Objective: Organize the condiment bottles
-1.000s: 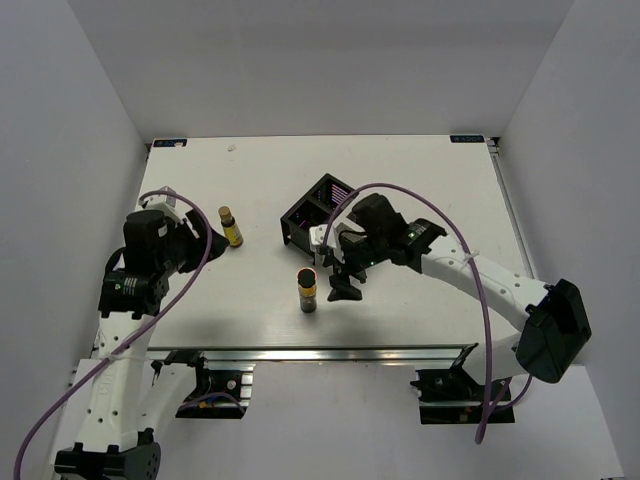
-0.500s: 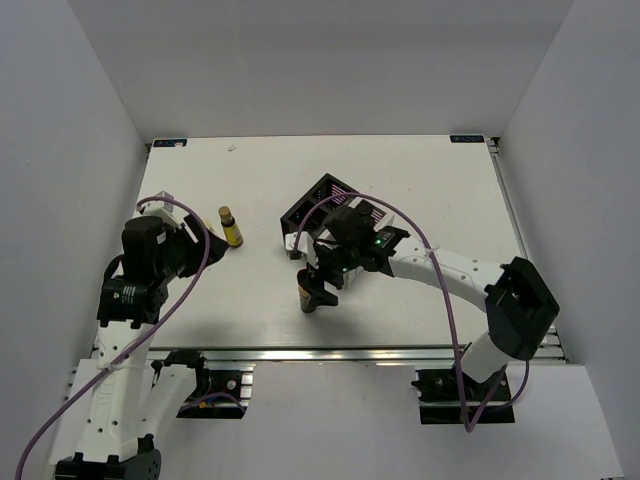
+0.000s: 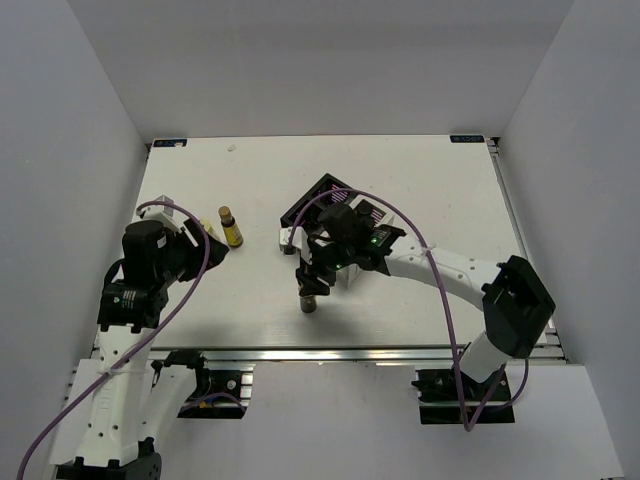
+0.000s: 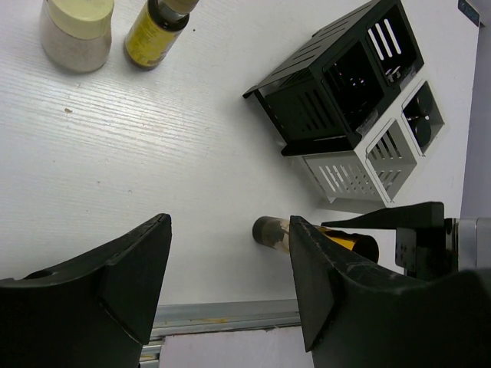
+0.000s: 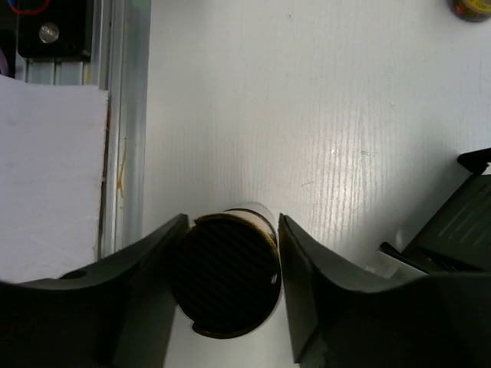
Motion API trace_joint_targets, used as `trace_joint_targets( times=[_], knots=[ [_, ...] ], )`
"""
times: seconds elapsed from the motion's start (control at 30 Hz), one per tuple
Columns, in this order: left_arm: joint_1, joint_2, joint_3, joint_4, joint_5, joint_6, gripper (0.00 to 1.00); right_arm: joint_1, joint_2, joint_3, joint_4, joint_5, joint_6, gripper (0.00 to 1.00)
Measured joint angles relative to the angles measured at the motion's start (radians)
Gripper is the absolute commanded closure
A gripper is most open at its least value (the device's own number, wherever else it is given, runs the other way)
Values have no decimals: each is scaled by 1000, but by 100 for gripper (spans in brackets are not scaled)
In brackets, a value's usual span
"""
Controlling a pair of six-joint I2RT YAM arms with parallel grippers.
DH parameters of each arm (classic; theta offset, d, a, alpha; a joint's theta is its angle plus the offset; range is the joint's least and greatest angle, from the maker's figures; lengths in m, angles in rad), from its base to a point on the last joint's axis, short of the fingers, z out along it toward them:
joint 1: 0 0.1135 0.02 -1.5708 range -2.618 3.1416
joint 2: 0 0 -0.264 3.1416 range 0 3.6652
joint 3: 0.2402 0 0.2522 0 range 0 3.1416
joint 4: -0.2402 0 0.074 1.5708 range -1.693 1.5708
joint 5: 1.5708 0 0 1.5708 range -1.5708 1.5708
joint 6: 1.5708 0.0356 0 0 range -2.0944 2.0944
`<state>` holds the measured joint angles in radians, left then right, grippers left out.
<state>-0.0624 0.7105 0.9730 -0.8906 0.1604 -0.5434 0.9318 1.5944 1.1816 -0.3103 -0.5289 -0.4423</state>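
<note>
A dark-capped amber bottle stands near the table's front edge, also seen in the left wrist view. My right gripper is down over it. In the right wrist view its open fingers closely straddle the bottle's black cap; a thin gap shows at the right finger. A yellow bottle with a tan cap and a pale cream bottle stand at the left. My left gripper is open and empty beside them.
The black-and-white compartment rack stands mid-table just behind my right gripper. The aluminium front rail runs close to the amber bottle. Grey walls enclose the table on three sides.
My right gripper moved left and came down over the amber bottle, which it stood beside before. My left arm shifted only slightly.
</note>
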Motion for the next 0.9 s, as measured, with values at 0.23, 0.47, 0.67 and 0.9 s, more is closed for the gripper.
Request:
trace_joint_targets(
  times=[0.23,0.47,0.67,0.9],
  knots=[
    [0,-3,0,0,0,-2,28,0,10,10,13,3,-6,87],
    [0,-8,0,0,1,-5,29,-10,11,80,-59,-12,-8,100],
    [0,-8,0,1,2,-5,29,-81,29,415,-146,-93,66,100],
    [0,-8,0,3,7,-5,28,-307,122,787,-132,-132,237,100]
  ],
)
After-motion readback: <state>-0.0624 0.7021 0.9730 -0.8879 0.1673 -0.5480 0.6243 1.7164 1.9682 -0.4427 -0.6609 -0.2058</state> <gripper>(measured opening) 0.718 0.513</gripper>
